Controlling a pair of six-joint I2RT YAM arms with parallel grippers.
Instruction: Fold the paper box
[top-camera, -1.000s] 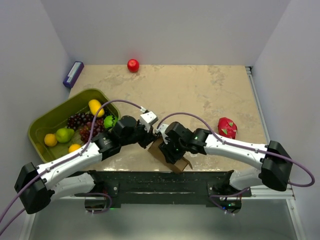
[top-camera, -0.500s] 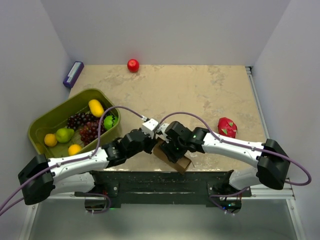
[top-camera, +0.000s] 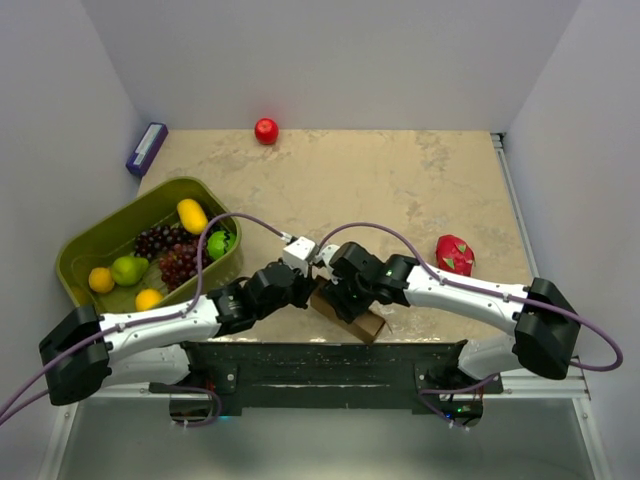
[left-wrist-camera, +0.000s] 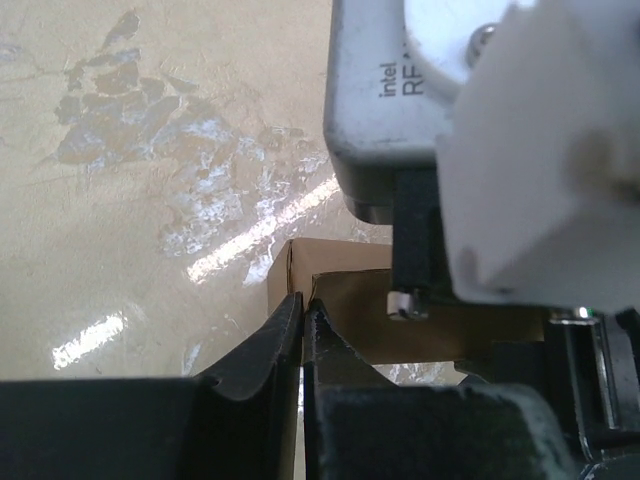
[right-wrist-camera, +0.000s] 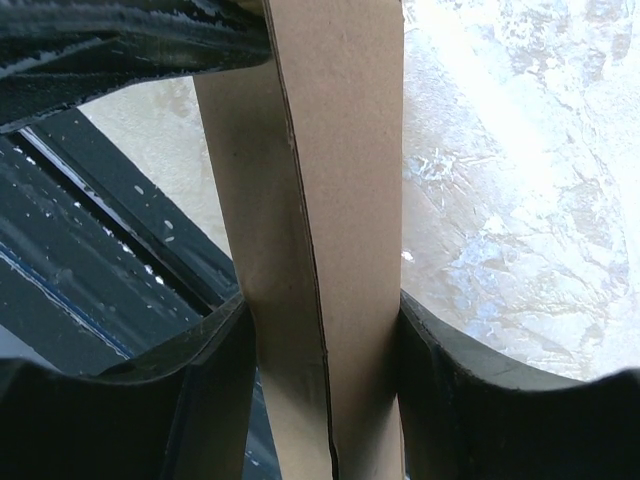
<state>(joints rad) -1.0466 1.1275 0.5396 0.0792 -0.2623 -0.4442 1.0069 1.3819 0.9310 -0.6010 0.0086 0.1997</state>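
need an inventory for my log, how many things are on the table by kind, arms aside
green basket: 1
fruit in it: 6 (yellow fruit, grapes as one, lime-green fruit, green pear, orange, small yellow fruit)
loose fruit: 2 (red apple, dragon fruit)
paper box: 1
purple box: 1
total: 11

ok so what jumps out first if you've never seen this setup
The left gripper and right gripper meet at the near middle of the table, each pinching the brown paper box. An olive-green fruit basket sits to the left. A pink dragon fruit lies to the right, and a red apple at the far edge.
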